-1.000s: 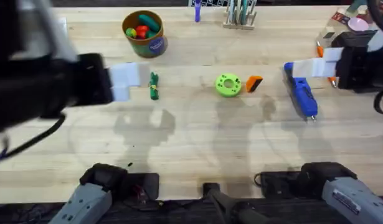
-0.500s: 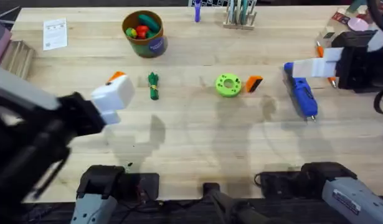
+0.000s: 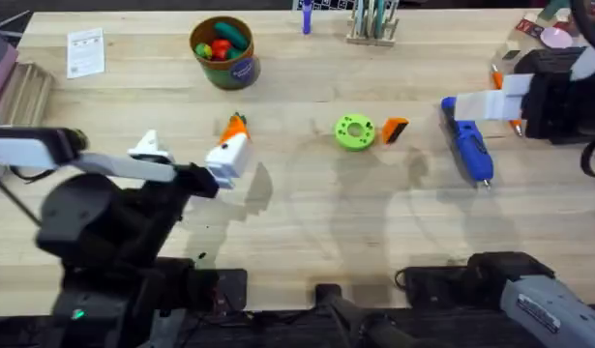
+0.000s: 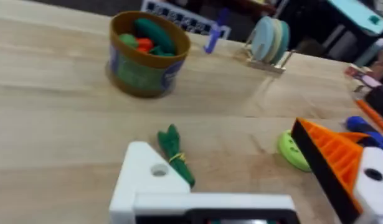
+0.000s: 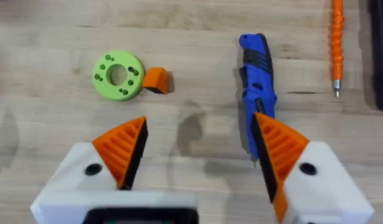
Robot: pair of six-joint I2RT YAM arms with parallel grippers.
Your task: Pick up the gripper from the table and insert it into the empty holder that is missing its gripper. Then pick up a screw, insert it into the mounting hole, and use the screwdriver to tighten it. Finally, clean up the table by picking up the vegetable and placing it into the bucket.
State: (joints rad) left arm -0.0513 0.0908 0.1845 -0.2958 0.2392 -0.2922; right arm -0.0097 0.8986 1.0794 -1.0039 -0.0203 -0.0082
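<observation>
Compared with half a second earlier, the left end effector (image 3: 191, 159) had been swung right, one finger over the vegetable (image 4: 175, 154), its fingers spread; one holder (image 4: 147, 183) was seen bare. The right end effector (image 5: 197, 155) was unchanged, fingers apart above the screwdriver (image 3: 468, 143). The gripper (image 3: 395, 130) lay beside the green disc (image 3: 355, 131). The bucket (image 3: 223, 50) stood at the far side of the pale wooden tabletop (image 3: 307, 222), with a rack (image 3: 372, 21) to its right.
</observation>
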